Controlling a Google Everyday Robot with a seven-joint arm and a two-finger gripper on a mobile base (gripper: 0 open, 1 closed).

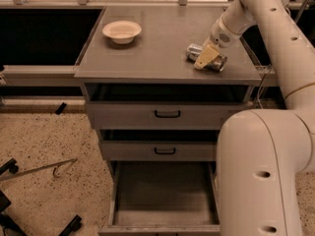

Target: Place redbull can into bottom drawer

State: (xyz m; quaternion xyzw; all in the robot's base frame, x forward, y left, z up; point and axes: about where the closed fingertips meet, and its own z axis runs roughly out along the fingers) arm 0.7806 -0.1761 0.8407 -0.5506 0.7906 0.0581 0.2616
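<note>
The redbull can (220,63), slim and silver, lies on its side near the right front of the grey cabinet top (157,53). My gripper (206,56) reaches down from the upper right and sits right at the can's middle, its cream tip covering part of the can. The can rests on the surface. The bottom drawer (162,193) is pulled out at the foot of the cabinet, and its plain grey floor holds nothing.
A cream bowl (121,31) stands at the back left of the cabinet top. The two upper drawers (167,114) with black handles are closed. My white arm (261,171) fills the right foreground beside the open drawer. A thin metal rod (49,168) and black legs (74,224) lie on the speckled floor at left.
</note>
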